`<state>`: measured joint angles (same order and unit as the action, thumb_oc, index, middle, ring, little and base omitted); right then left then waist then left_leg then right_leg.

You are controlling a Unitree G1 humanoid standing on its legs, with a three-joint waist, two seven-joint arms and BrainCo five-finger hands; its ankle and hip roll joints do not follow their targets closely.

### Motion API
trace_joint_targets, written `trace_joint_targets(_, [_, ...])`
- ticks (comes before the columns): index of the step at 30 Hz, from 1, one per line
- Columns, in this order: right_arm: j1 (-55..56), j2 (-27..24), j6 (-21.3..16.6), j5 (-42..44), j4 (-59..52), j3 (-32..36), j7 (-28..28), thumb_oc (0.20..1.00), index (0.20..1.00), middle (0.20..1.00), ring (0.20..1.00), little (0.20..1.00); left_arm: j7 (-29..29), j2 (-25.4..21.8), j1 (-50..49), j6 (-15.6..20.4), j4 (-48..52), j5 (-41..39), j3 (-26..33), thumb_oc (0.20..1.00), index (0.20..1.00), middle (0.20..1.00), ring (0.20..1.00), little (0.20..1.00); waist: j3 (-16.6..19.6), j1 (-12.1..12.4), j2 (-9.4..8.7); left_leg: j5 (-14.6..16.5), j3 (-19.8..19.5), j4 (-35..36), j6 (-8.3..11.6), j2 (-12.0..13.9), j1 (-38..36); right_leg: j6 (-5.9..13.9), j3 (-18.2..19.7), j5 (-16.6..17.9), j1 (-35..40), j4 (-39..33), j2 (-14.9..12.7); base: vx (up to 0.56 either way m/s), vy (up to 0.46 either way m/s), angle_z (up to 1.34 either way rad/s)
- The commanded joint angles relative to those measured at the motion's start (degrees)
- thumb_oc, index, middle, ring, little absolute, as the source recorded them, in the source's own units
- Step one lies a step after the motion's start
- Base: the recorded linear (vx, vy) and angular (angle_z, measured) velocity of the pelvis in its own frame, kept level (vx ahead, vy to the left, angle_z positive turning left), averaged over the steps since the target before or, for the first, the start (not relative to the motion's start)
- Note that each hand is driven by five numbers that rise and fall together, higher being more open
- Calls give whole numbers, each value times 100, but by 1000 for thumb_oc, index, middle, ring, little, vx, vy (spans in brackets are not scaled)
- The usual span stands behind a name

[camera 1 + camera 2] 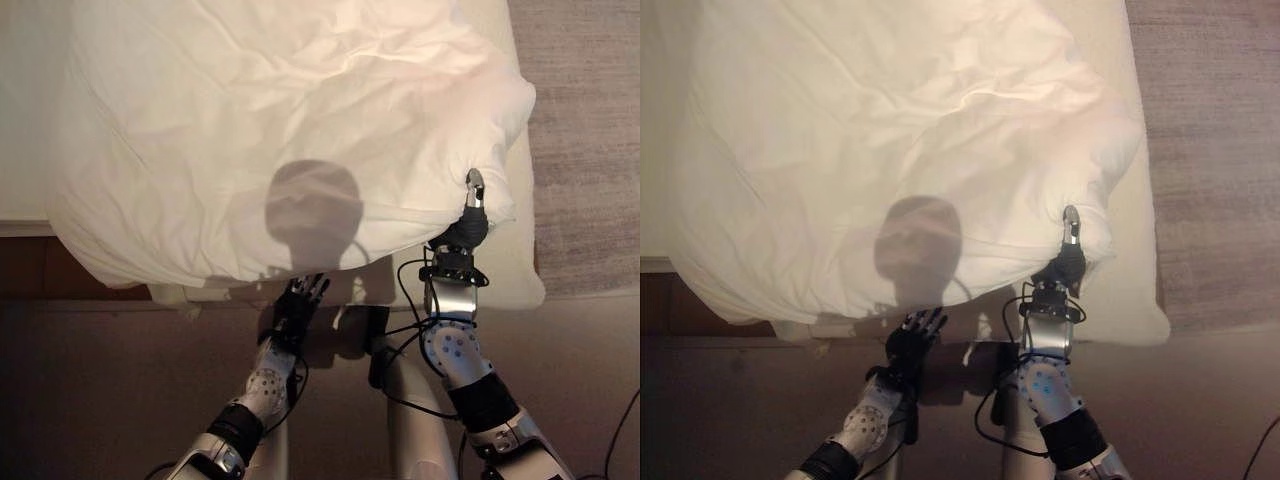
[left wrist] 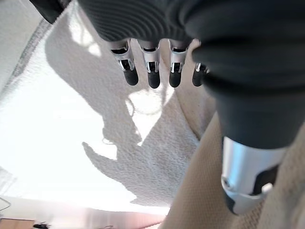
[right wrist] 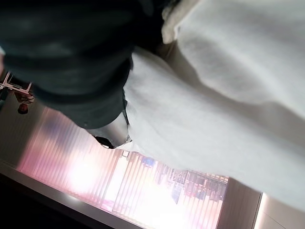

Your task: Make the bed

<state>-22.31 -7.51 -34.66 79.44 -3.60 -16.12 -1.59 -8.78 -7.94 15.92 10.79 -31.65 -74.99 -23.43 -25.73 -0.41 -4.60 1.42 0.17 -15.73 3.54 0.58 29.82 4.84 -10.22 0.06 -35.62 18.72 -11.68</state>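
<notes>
Nearest, low between the arms: left hand [image 1: 298,300], fingers straight and loose, holding nothing, just short of the bed's near edge. Same fingers [image 2: 153,71] seen hanging in a relaxed row over pale terry-like cloth in the left wrist view.

Right hand [image 1: 468,225] raised at the duvet's [image 1: 280,130] near right corner, one finger up against the fabric, cloth bunched and puckered at that spot. White folds pressed close along the dark cover in the right wrist view; grip itself hidden, so cannot tell whether closed on the cloth.

Duvet white, thick, puffy, heavily creased, spread across most of the mattress [image 1: 520,270]. Lies askew: right side rounded and drawn inward, near edge sagging in an uneven curve, left part drooping over the near side of the bed. Left corner soft and rounded, not squared.

Strip of cream mattress bare along the right side and at the near right corner. Beyond it, grey, finely ribbed carpet [image 1: 585,140], open along the right. Dark brown floor [image 1: 110,390] open in front of the bed on both sides of the arms.
</notes>
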Motion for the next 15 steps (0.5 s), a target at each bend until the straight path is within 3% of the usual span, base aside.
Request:
trace_joint_targets(1, [-72,-200,-121,-365,-820,410,571,200,200,200,200,200,-346,122,-34,-56,101,435,-46,1000,1000,1000,1000,1000,299,-23,151,-99,12,-37,-314,-302,284,245,156,241,118,19,226,0,0,0])
trace_joint_targets(15, [-78,-221,-69,-407,-801,453,601,200,200,200,200,200,-404,42,-60,12,146,496,205,1000,1000,1000,1000,1000,316,5,179,-97,10,-81,-312,-305,337,241,158,248,75,36,221,0,0,0])
